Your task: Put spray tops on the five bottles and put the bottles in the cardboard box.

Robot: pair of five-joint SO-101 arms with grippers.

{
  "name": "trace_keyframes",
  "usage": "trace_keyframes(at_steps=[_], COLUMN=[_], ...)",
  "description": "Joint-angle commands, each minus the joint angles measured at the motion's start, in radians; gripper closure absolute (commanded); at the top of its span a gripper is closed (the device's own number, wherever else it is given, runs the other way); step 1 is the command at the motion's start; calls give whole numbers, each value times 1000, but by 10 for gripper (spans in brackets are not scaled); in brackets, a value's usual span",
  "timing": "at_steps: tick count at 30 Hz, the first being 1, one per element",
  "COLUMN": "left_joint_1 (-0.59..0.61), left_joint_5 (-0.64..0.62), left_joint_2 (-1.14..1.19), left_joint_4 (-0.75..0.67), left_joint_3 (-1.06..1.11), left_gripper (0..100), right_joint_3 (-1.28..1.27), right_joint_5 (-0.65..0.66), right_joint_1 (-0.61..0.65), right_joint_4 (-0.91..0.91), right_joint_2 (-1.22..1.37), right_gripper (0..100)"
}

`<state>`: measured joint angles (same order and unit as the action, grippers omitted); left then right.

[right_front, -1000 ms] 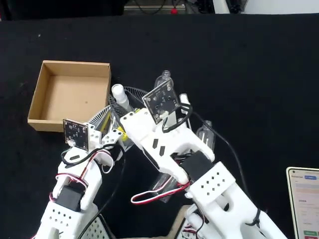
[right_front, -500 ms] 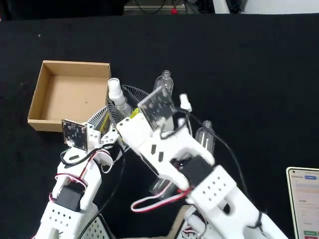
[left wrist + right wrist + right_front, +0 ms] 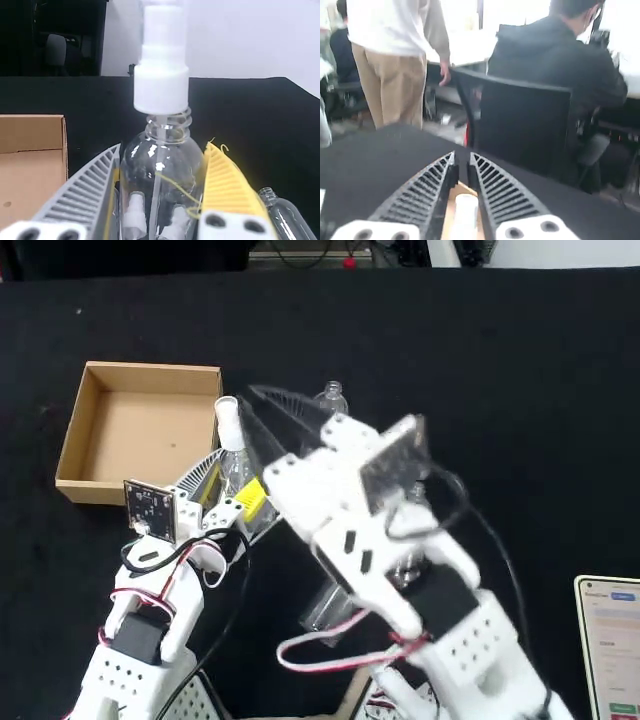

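An open brown cardboard box (image 3: 150, 367) sits toward the left of the black table (image 3: 500, 360). Just right of its right wall, a clear plastic bottle (image 3: 160, 170) stands upright between the left gripper (image 3: 164, 146) fingers, with a white spray top (image 3: 161, 75) on its neck. The right gripper (image 3: 462, 156) hangs beside that top. Behind stands 1 topless clear bottle (image 3: 330, 398). A 2nd lying bottle (image 3: 325, 608) rests nearer the arms.

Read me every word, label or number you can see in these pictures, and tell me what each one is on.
On the screen at the table's edge in the high view: lines of print and coloured buttons, too small to read.
On the bottle, its spray top and the cardboard box: no print to be seen.
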<state>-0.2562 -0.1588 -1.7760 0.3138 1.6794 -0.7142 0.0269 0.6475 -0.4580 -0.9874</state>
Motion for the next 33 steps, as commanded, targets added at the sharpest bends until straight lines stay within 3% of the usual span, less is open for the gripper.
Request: trace_keyframes(at_steps=[1, 7, 12, 28, 33], left_joint_1=[-7, -10, -10, -8, -10], left_joint_5=[-2, 41, 58, 60, 60], left_joint_2=[2, 2, 2, 2, 2], left_joint_4=[2, 2, 2, 2, 2], left_joint_3=[22, 22, 22, 22, 22], left_gripper=[837, 837, 837, 837, 837], right_joint_3=[309, 717, 894, 917, 915], right_joint_5=[3, 3, 3, 2, -83], right_joint_1=[-17, -17, -17, -15, -15], right_joint_4=[-127, -474, -675, -881, -914], right_joint_2=[251, 605, 733, 674, 674], right_gripper=[977, 977, 974, 976, 974])
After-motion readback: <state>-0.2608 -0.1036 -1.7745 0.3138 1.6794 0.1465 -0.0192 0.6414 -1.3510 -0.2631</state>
